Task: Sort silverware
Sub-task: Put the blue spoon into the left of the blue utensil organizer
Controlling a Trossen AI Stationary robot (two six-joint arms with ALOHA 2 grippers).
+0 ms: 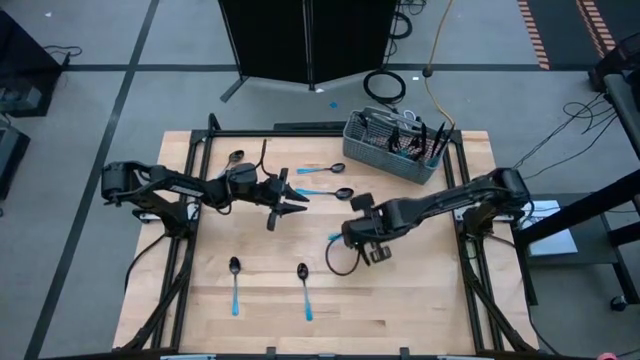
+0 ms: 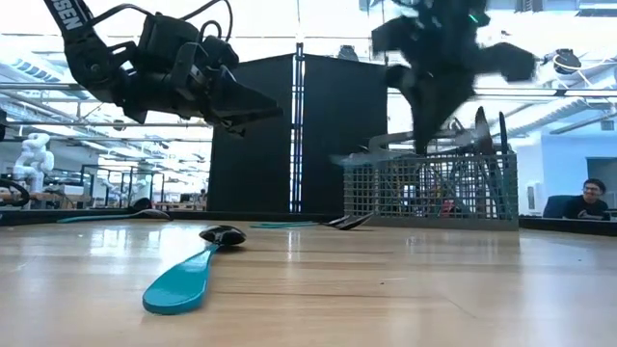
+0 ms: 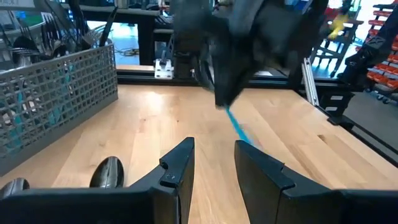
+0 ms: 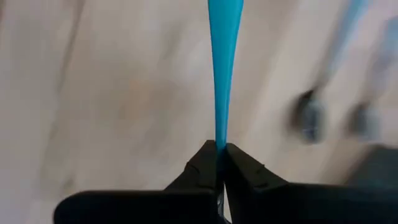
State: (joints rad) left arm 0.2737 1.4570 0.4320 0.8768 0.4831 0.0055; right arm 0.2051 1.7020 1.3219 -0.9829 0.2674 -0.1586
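Observation:
Several light-blue-handled spoons lie flat on the wooden table: two near the front, others mid-table. More silverware stands in the grey mesh basket at the far right. My right gripper hovers mid-table, shut on one blue-handled piece; its head is hidden. My left gripper hangs open above the table left of it, facing it, holding nothing. The left wrist view shows those open fingers and a spoon bowl below. My right gripper pinches the piece's blue handle at its narrow end between the two fingertips. The handle runs on straight out beyond the fingers, widening toward its free end. In the left wrist view the handle slants down below the gripper, off the table.
The basket stands near the far right corner, with utensils sticking up out of it. One spoon lies close to the low camera. Black frame rails edge the table. A person sits beyond the table. Bare wood shows at the front right.

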